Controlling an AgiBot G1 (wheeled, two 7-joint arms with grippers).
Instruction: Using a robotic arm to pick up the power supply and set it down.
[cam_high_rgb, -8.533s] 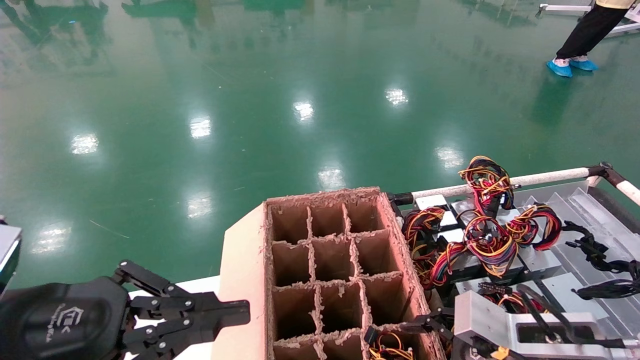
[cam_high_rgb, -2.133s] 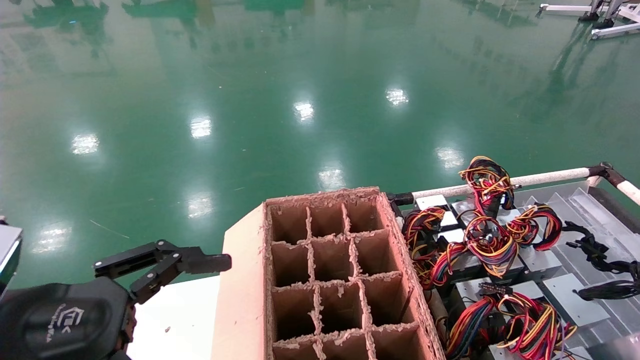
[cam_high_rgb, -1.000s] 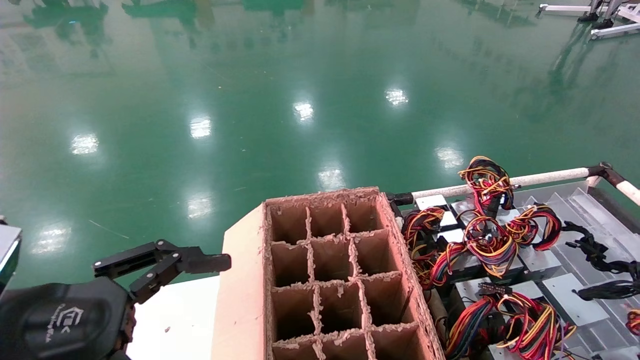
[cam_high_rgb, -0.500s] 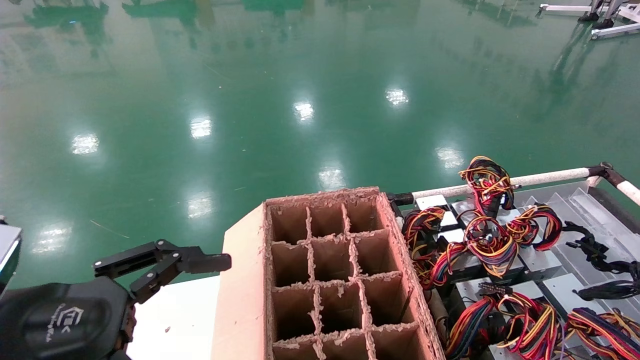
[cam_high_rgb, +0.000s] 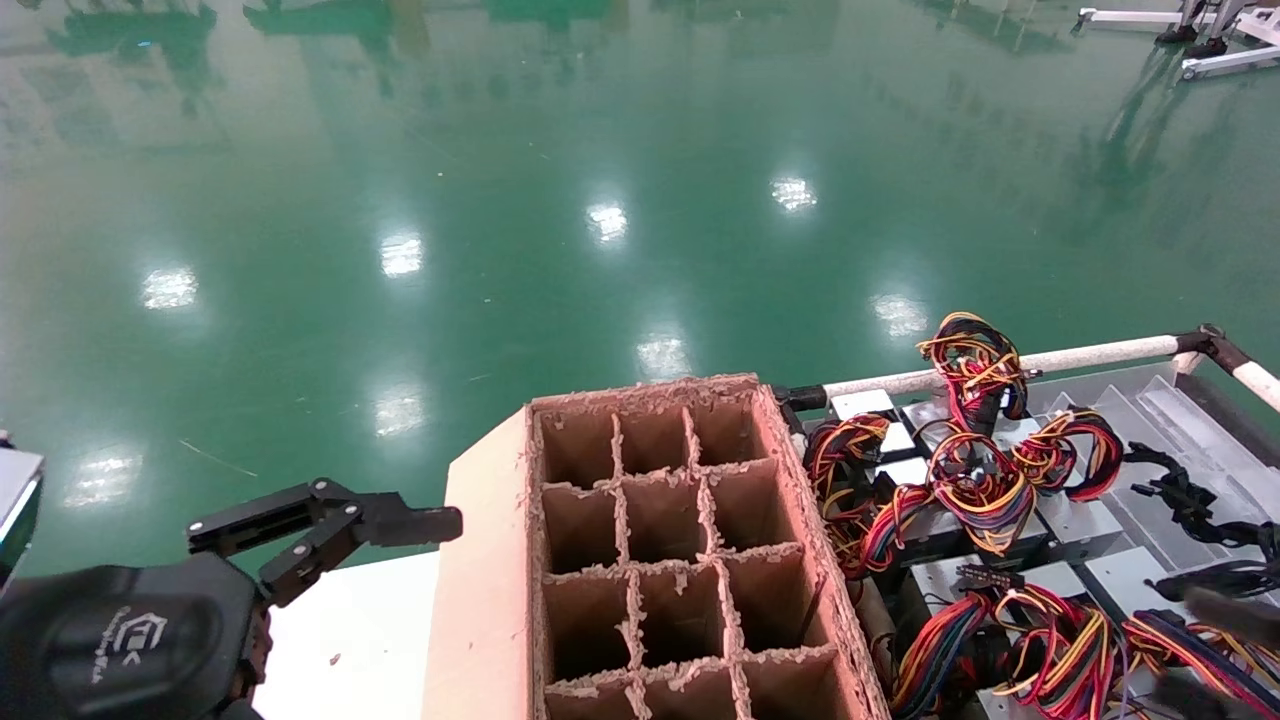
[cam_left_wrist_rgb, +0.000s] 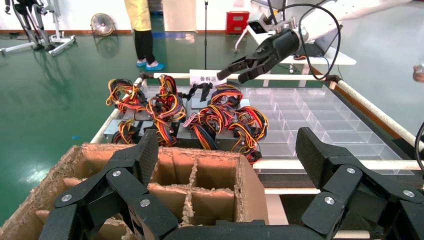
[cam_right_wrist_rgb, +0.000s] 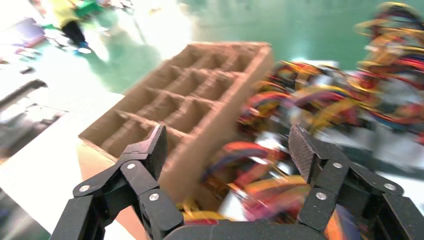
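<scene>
Several power supplies (cam_high_rgb: 985, 480) with red, yellow and black cable bundles lie in a metal tray (cam_high_rgb: 1180, 430) at the right. They also show in the left wrist view as power supplies (cam_left_wrist_rgb: 200, 120). My right gripper (cam_high_rgb: 1180, 645) comes in blurred at the bottom right corner, over a cable bundle (cam_high_rgb: 1060, 640). In its own view the right gripper (cam_right_wrist_rgb: 229, 150) is open above blurred cables (cam_right_wrist_rgb: 270, 170), with nothing between the fingers. My left gripper (cam_high_rgb: 330, 520) is parked open at the lower left, beside the cardboard box. In its own view the left gripper (cam_left_wrist_rgb: 227, 160) is empty.
A brown cardboard box (cam_high_rgb: 650, 560) with divider cells stands in the middle on a white table (cam_high_rgb: 340, 630). A white rail (cam_high_rgb: 1050, 362) edges the tray. Beyond it lie a clear compartment tray (cam_left_wrist_rgb: 310, 115) and the green floor (cam_high_rgb: 500, 200). A person (cam_left_wrist_rgb: 142, 30) stands far off.
A coloured cable bundle has slid in at the tray's bottom right corner, and my right gripper has come into view over it. The left gripper has stayed still over the last two seconds.
</scene>
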